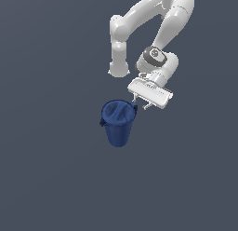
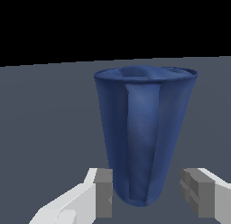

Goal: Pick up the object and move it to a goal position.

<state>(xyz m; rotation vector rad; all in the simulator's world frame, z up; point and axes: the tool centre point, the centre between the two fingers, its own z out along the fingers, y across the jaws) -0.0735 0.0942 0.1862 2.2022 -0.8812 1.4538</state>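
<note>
Dark blue tapered bucket-like container with ridged top stands upright on the grey table. White pincer spread wide beside its rim, on the exterior view's right; fingers flank the narrower end, holding nothing.

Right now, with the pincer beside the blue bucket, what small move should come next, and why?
Probably ease the pincer forward a little, then close. In the wrist view the blue bucket sits between the open fingers, with a gap on the right side only. Only its narrow base lies between them, so a grip further up looks safer.
</note>
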